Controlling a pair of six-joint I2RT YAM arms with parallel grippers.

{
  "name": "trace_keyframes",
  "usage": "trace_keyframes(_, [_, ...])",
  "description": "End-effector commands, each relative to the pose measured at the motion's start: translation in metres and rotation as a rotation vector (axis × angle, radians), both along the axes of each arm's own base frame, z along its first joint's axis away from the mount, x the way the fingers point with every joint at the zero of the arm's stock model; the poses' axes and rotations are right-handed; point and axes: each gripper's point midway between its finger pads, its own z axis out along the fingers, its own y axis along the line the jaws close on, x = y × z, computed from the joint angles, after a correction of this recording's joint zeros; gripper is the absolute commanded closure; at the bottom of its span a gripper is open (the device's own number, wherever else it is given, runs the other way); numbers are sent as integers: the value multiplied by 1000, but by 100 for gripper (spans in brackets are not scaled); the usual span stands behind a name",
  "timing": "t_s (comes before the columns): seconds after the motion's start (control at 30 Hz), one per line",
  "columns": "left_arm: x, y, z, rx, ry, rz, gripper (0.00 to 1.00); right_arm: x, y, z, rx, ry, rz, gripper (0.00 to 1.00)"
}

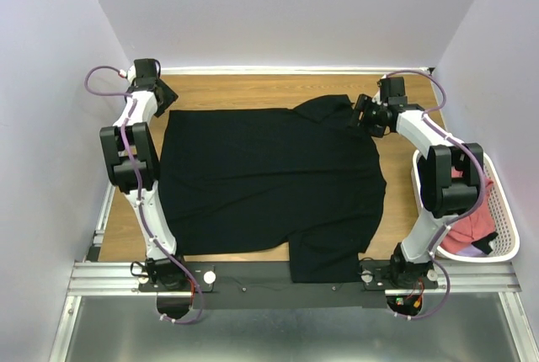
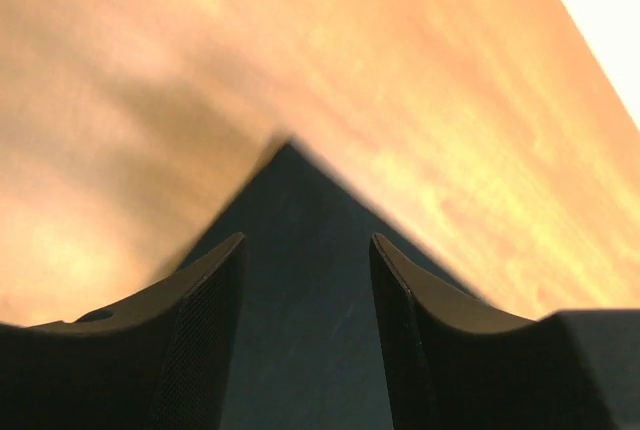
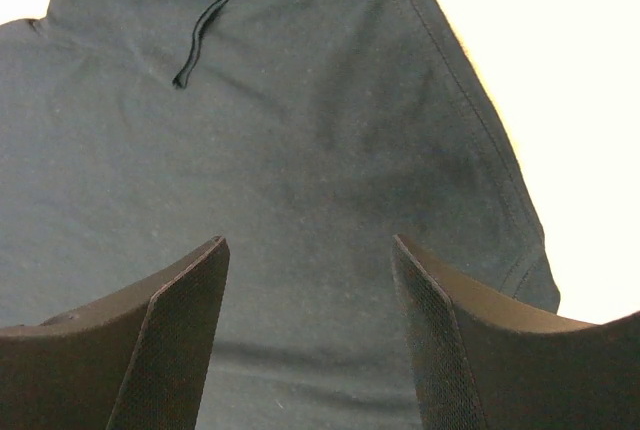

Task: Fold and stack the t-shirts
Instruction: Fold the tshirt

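Black shirt (image 1: 261,177) lies spread flat across the bench (image 1: 244,88), hem to my left and collar (image 1: 320,109) at the far right; its near sleeve (image 1: 324,263) hangs over the front rail; the red shirts (image 1: 472,226) sit bunched in the basket (image 1: 508,236) on my right, none folded, so I judge the task barely begun

I read the step in hand as setting up the first fold, with both arms reaching to the far edge of the cloth; left jaws stand parted at moderate width and hold nothing, poised over the far-left hem corner, whose point shows between the fingers (image 2: 205,340) in the left wrist view; right jaws are wide and empty over the far sleeve, with its hem seam running past the right finger (image 3: 440,350); I cannot tell from either wrist view whether the tips touch the cloth

The next move, as I judge it, calls for both to come down and pinch the fabric at the edge, then lift together and carry the far edge toward me evenly; the left has only a thin corner to catch, so it could close on bare wood; the right should grip near the seam, or the sleeve may drag and wrinkle
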Motion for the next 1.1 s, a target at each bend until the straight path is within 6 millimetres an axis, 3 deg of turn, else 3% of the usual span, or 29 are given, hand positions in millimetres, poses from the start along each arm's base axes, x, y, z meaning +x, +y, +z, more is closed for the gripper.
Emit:
trace_keyframes(0.0, [15,15,-9,19,32,59,40,0,11,-9,19,-12,55,26])
trace_keyframes(0.43, [38,12,-47,-12,71,30,40,-4,21,-22,44,4,91,26])
trace_keyframes(0.63, [35,11,-62,-16,99,24,40,-4,21,-25,43,8,93,26])
trace_keyframes(0.87, [29,12,-72,27,156,22,54,-4,21,-27,42,11,88,26])
trace_keyframes(1.07, [13,12,-83,89,245,8,56,-3,24,-24,55,4,93,26])
